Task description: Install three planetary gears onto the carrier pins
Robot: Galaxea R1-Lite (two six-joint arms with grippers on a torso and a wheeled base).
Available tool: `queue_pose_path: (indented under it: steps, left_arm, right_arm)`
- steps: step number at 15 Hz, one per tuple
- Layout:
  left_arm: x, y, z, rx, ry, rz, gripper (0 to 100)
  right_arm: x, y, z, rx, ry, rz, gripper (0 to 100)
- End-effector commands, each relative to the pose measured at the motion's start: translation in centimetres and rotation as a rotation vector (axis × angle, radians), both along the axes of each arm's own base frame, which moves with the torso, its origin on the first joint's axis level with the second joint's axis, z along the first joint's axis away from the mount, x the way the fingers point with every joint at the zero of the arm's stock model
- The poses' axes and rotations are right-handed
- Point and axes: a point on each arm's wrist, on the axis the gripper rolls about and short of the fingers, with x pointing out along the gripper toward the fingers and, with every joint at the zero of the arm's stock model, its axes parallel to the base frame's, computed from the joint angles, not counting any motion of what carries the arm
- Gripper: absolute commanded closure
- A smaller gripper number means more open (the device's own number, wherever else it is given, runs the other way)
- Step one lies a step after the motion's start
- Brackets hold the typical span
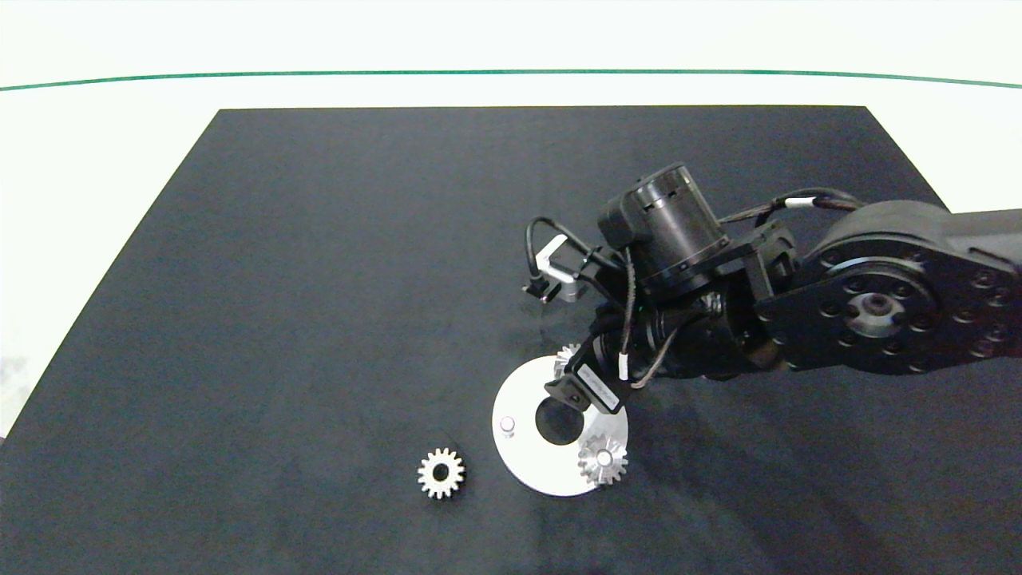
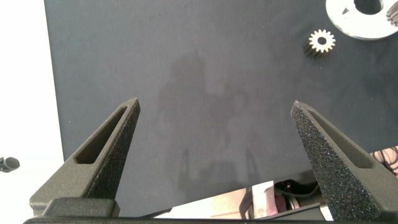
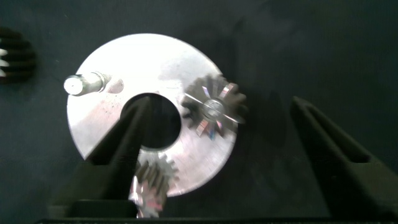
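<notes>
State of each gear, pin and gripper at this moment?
Gear near the disc's front edge: seated on a pin.
Gear under the right gripper: on the disc, seating unclear.
Third gear: loose on the mat.
Remaining pin: bare.
Right gripper: open, above the disc.
Left gripper: open, idle.

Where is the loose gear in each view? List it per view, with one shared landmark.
Head: loose gear on the mat, left of the disc.
Left wrist: gear beside the disc.
Right wrist: partly cut off at the edge.
Landmark: the disc.
</notes>
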Motion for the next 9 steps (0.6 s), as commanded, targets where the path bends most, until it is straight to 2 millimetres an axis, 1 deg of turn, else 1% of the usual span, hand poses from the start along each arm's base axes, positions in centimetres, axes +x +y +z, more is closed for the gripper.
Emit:
queue_pose_path:
  steps: [1, 2, 3, 4, 5, 6, 7, 9]
  left_arm:
    - [-0.2, 0.0, -0.2, 0.0, -0.004, 0.002, 0]
    - [-0.2, 0.0, -0.4, 0.004, 0.0, 0.002, 0]
    - [0.0, 0.0, -0.8, 0.009, 0.011, 0.002, 0]
    - [0.3, 0.0, -1.5, 0.019, 0.041, 0.002, 0]
    - [1.0, -0.2, -2.4, 0.035, 0.074, 0.002, 0]
    - [1.9, -0.3, -3.1, 0.075, 0.084, -0.009, 0]
    - [3.6, -0.6, -3.6, 0.118, 0.102, -0.024, 0]
    - [6.9, -1.1, -4.4, 0.14, 0.119, -0.035, 0]
  right_arm:
    - [-6.9, -6.8, 8.3, 0.15, -0.199, -0.033, 0]
    - [-9.6, -9.7, 9.2, 0.172, -0.24, -0.063, 0]
    - [-12.2, -12.8, 9.0, 0.174, -0.268, -0.104, 0]
    - [-14.4, -15.1, 8.2, 0.178, -0.281, -0.123, 0]
    - [-16.1, -16.8, 7.6, 0.189, -0.297, -0.142, 0]
    - [-17.3, -18.1, 7.4, 0.206, -0.319, -0.161, 0]
    - [-18.2, -19.2, 7.5, 0.216, -0.335, -0.183, 0]
    - [-20.0, -20.9, 7.5, 0.207, -0.35, -0.217, 0]
